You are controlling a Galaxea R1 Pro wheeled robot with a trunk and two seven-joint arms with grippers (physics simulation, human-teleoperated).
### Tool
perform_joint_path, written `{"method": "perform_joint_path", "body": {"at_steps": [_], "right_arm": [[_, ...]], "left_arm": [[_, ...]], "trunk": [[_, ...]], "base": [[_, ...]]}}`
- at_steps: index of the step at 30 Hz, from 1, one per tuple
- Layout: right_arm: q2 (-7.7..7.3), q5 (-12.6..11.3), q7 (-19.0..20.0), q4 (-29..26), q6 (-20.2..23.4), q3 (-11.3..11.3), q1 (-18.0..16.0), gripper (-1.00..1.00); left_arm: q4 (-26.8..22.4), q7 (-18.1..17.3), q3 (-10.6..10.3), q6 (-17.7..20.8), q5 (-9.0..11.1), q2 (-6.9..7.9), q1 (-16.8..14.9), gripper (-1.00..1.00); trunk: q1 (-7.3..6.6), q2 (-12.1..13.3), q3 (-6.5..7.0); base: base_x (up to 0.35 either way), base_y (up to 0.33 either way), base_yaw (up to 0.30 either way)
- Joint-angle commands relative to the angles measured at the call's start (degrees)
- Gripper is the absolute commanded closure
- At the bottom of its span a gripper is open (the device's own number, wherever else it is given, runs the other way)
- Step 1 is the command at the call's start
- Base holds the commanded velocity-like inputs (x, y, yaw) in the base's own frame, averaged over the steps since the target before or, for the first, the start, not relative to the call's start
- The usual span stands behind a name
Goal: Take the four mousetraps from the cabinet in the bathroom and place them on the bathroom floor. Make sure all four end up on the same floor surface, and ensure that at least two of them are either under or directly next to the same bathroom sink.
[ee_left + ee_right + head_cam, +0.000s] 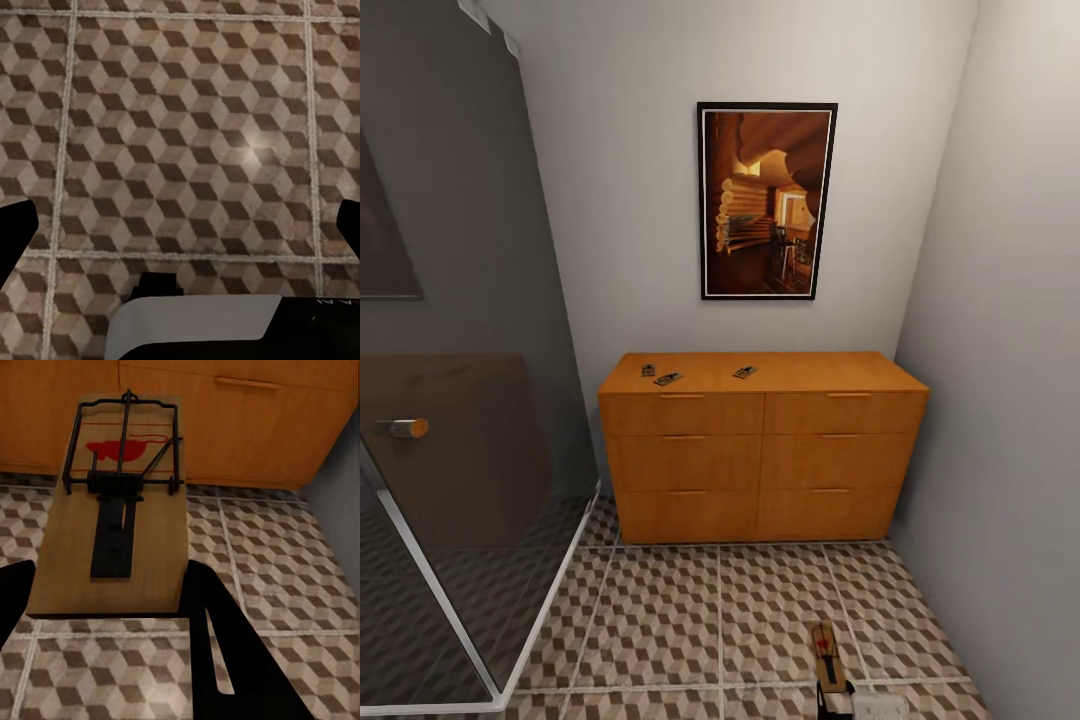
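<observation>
The orange-brown cabinet (760, 455) stands against the back wall with its drawers closed. Three mousetraps lie on its top: two close together at the left (648, 370) (668, 379) and one nearer the middle (745, 372). Low in the head view, my right gripper (830, 690) is shut on another mousetrap (825, 648) above the bathroom floor (710, 610). In the right wrist view this mousetrap (112, 525) sits flat between the fingers (217, 637), with the cabinet (247, 427) behind it. My left gripper (180, 225) is open over bare tiles (187, 135). The bathroom sink is out of view.
A glass shower screen (470, 450) with a round handle (405, 428) and a white base rail takes up the left side. The grey right wall (1010, 400) runs close beside the cabinet. A framed picture (767, 200) hangs above the cabinet.
</observation>
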Motion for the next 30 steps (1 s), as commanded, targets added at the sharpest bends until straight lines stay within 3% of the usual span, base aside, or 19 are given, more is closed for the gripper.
{"method": "perform_joint_path", "body": {"at_steps": [1,24,30], "right_arm": [[0.02,0.45,-0.41,-0.17,-0.06,0.04,-0.04,1.00],[0.24,0.46,-0.43,-0.50,0.11,0.15,-0.03,1.00],[0.27,0.46,-0.43,-0.46,0.12,0.16,-0.03,1.00]], "left_arm": [[-0.07,0.08,0.06,-0.08,0.10,-0.02,0.03,-1.00],[-0.15,0.08,0.15,-0.13,0.10,0.04,0.02,-1.00],[-0.13,0.08,0.15,-0.09,0.10,0.04,0.05,-1.00]], "trunk": [[0.00,-0.03,-0.05],[0.00,-0.03,-0.05],[0.00,-0.03,-0.05]], "base": [[0.000,0.000,0.000],[0.000,0.000,0.000],[0.000,-0.151,0.000]]}}
